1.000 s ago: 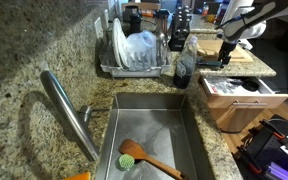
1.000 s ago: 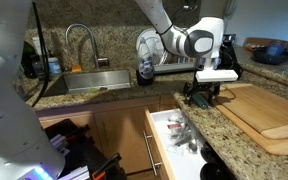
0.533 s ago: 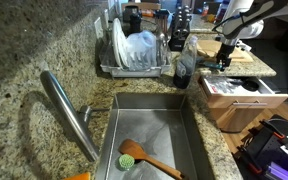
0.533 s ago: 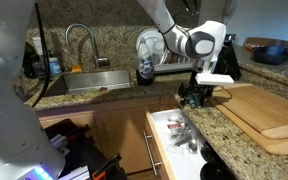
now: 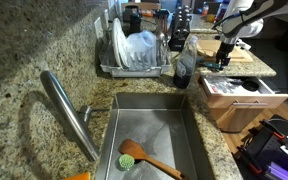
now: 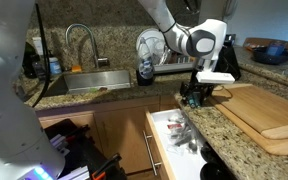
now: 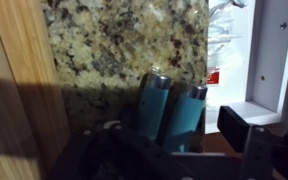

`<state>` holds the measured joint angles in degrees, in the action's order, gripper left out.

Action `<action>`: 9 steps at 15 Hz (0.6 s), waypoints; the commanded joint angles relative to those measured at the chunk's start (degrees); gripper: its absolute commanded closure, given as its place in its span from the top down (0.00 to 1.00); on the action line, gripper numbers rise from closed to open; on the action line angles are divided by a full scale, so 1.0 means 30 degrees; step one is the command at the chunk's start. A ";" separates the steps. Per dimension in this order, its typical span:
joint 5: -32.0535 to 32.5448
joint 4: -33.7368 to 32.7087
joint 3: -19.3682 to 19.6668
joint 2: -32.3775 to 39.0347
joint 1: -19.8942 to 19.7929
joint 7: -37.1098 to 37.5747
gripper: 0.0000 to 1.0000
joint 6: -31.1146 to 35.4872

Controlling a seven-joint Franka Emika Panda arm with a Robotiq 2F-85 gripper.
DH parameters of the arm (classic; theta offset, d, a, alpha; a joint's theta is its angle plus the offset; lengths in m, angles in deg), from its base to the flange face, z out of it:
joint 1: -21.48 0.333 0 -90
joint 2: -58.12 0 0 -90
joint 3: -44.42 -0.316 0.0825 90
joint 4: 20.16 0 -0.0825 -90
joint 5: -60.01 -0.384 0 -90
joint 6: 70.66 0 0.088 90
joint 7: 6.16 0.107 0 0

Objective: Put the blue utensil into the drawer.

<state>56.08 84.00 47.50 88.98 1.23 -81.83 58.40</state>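
Note:
The blue utensil [image 7: 174, 110] shows in the wrist view as two slim teal-blue bars side by side over the granite counter, between the cutting board [image 7: 9, 70] and the open drawer [image 7: 274, 50]. My gripper [image 7: 169, 135] is open, and its dark fingers stand on either side of the utensil. In an exterior view the gripper [image 6: 194, 97] is low on the counter at the cutting board's [image 6: 264, 110] left edge, just behind the light wood drawer [image 6: 162, 140], with a teal spot [image 6: 191, 101] under it. Elsewhere the gripper [image 5: 224, 58] partly hides the utensil, above the drawer [image 5: 216, 82].
The drawer holds several small items [image 6: 184, 140]. A dark bottle [image 5: 182, 70] and a dish rack [image 5: 134, 55] stand beside the gripper. The sink [image 5: 174, 125] holds a wooden spoon [image 5: 154, 160] and a green scrubber [image 5: 127, 160]. A blue bowl [image 6: 269, 50] sits behind the board.
From one second ago to half a second ago the gripper shifted a little toward the drawer and lower. Since then nothing has visibly moved.

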 commanded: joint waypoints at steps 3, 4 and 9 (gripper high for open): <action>-0.0189 -0.0777 0.0024 0.0107 -0.0143 0.0004 0.42 -0.0470; -0.0138 -0.0984 0.0089 0.0166 -0.0114 0.0170 0.34 -0.0597; -0.0520 -0.2468 -0.0122 0.0542 -0.0192 0.0295 0.28 -0.2232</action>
<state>56.07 80.88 47.72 89.04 1.22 -80.93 55.88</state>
